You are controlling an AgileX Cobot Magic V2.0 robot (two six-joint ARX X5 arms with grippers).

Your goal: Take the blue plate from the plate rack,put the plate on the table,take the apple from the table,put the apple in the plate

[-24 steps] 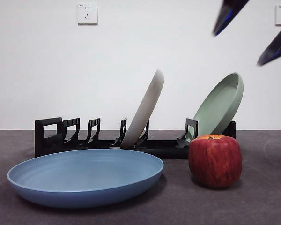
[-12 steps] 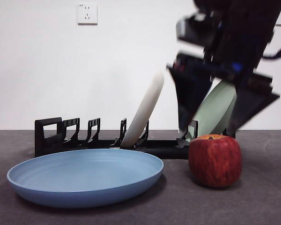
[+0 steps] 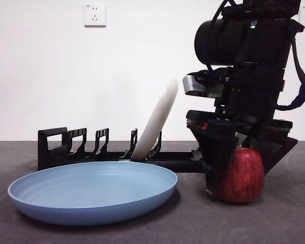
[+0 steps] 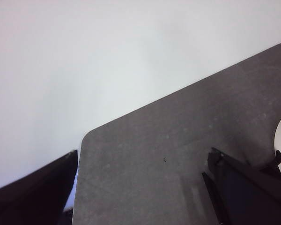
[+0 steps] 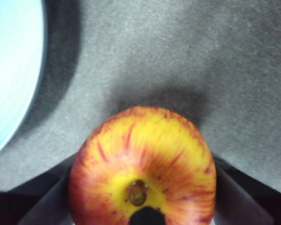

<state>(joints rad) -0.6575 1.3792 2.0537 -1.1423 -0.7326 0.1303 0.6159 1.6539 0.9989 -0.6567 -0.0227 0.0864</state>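
The right gripper (image 3: 236, 175) has closed on the apple (image 3: 242, 175). Probably firm, smooth, weighty: keep gripping its sides at three and nine o'clock.

Bare table (image 3: 290, 218) beyond apple (image 3: 242, 175)

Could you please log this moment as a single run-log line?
stage: apple pickup | right pincer: closed on dark-red apple on grey table | round light-blue plate: on table, empty | left pincer: away, open
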